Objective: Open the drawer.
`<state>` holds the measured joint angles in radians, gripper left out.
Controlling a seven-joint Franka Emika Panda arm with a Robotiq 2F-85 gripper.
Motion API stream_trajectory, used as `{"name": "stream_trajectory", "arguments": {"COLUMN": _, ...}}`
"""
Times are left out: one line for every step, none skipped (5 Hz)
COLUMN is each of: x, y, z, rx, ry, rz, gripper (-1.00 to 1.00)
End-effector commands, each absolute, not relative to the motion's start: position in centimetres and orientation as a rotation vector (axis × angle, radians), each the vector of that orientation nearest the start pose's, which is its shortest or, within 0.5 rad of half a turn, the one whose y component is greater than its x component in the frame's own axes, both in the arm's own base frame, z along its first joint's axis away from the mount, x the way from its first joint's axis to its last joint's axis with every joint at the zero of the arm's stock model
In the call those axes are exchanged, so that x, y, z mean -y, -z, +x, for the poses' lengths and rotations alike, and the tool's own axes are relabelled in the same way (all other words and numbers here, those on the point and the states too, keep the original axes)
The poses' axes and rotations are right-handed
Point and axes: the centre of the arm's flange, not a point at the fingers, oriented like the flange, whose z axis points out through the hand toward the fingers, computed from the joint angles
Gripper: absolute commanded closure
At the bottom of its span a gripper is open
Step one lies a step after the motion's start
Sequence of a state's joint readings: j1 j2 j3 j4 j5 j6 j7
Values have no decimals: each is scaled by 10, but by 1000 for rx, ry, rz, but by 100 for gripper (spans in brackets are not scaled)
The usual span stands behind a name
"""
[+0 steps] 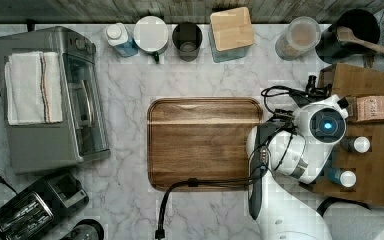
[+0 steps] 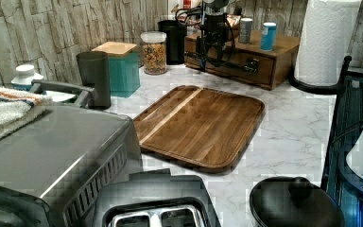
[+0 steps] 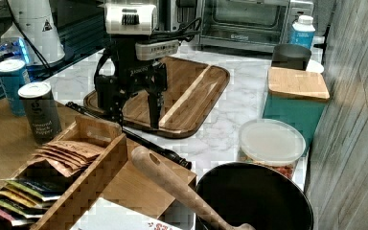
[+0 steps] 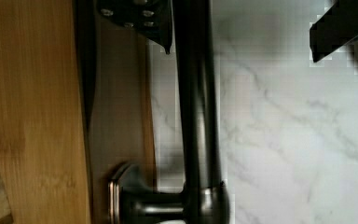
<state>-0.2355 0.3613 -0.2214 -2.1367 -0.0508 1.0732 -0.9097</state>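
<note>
The drawer point(image 2: 231, 66) is the brown wooden front of a low wooden cabinet point(image 1: 375, 150) at the back of the marble counter in the left view, and it looks flush with the cabinet there. A long black bar handle point(image 4: 198, 121) runs across the front on a metal bracket, seen also as the handle point(image 3: 172, 155). My gripper point(image 4: 240, 42) is open and straddles this bar. One finger point(image 4: 140, 21) is between the bar and the drawer front point(image 4: 121, 107); the other sits over the marble. In the right view my gripper point(image 3: 134, 115) hangs down at the handle.
A wooden cutting board point(image 1: 205, 142) lies mid-counter, close to the cabinet. Two spice cans point(image 2: 268, 35) and a box of tea packets point(image 3: 67, 163) sit on the cabinet. A paper towel roll point(image 2: 324, 42), a black pot with a wooden spoon point(image 3: 254, 201), jars and a toaster oven point(image 1: 55, 120) ring the counter.
</note>
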Motion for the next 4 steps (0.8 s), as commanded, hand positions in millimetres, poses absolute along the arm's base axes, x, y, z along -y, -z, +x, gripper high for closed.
{"name": "stream_trajectory", "arguments": {"x": 238, "y": -242, "z": 531, "rx": -417, "ry": 155, "rz": -3209, "gripper": -100}}
{"name": "stream_trajectory", "arguments": {"x": 215, "y": -253, "z": 536, "rx": -369, "ry": 212, "rz": -3201, "gripper": -100}}
{"name": "stream_trajectory", "arguments": {"x": 177, "y": -260, "z": 544, "rx": -234, "ry": 255, "rz": -3186, "gripper": -100}}
{"name": "stream_trajectory", "arguments": {"x": 130, "y": -262, "z": 549, "rx": -151, "ry": 319, "rz": -3168, "gripper": -100}}
